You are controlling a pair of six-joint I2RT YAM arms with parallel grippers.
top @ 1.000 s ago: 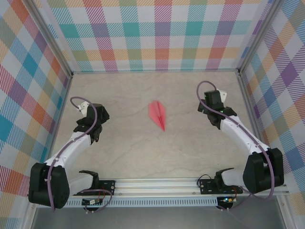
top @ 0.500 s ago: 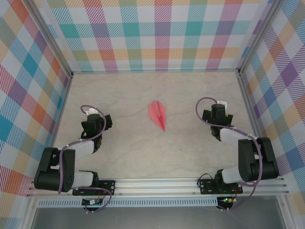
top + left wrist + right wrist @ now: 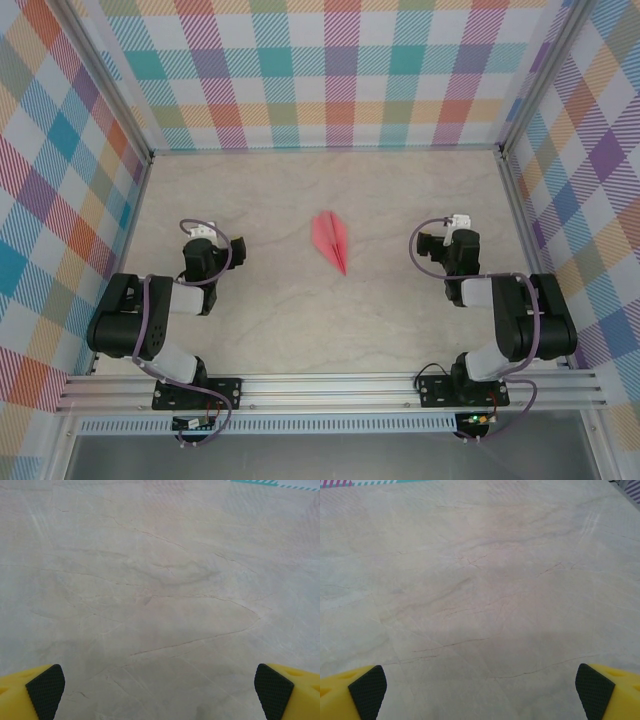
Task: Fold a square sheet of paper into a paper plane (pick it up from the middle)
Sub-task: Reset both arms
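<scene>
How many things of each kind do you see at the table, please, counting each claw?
Plane: 1
Claws, both open and empty: 2 (left claw, right claw)
Total: 3

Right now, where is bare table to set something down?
Bare: the strip between the paper plane and the back wall, and the stretch from it to the base rail. Crowded: the sides, by the left end effector and right end effector.

1 paper plane [image 3: 332, 240], 2 grippers [image 3: 160, 690] [image 3: 481, 690], 1 table [image 3: 300, 320]
</scene>
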